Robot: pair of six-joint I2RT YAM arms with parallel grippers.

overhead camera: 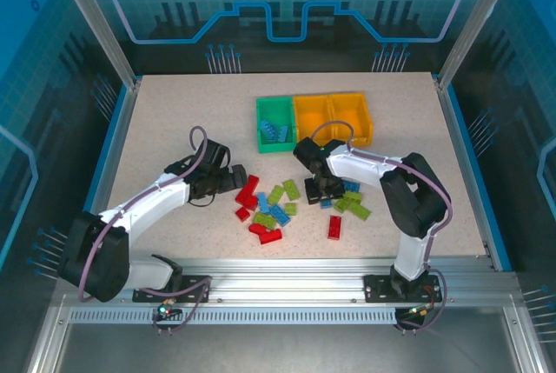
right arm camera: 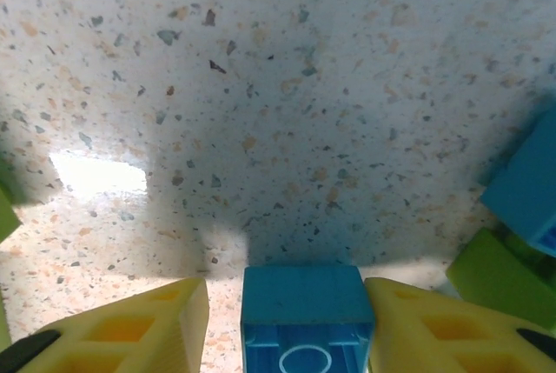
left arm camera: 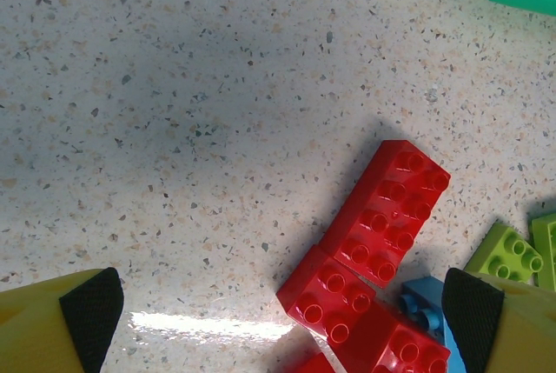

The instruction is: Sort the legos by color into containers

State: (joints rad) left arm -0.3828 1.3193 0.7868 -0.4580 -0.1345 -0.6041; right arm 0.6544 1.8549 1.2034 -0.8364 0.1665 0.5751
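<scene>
The containers (overhead camera: 314, 102) stand in a row at the far edge of the desk (overhead camera: 174, 129), about midway along it. The green bin (overhead camera: 274, 146) already holds several blue pieces, and two orange-yellow bins (overhead camera: 313, 116) sit beside it. The loose legos (overhead camera: 276, 194), red, blue and lime, lie scattered in the middle of the desk toward the near edge. The left gripper (overhead camera: 236, 179) is spread wide and low over the desk at the pile's left fringe, its dark fingertips (left arm camera: 91, 308) well apart with a pair of red bricks (left arm camera: 388, 212) lying between them, untouched. The right gripper (overhead camera: 323, 192) is down just right of the middle of the pile, its yellow fingers (right arm camera: 148, 329) narrowly flanking a blue lego (right arm camera: 306, 312). One finger is against the lego and a thin gap shows at the other, so I cannot tell whether it is truly pinched.
</scene>
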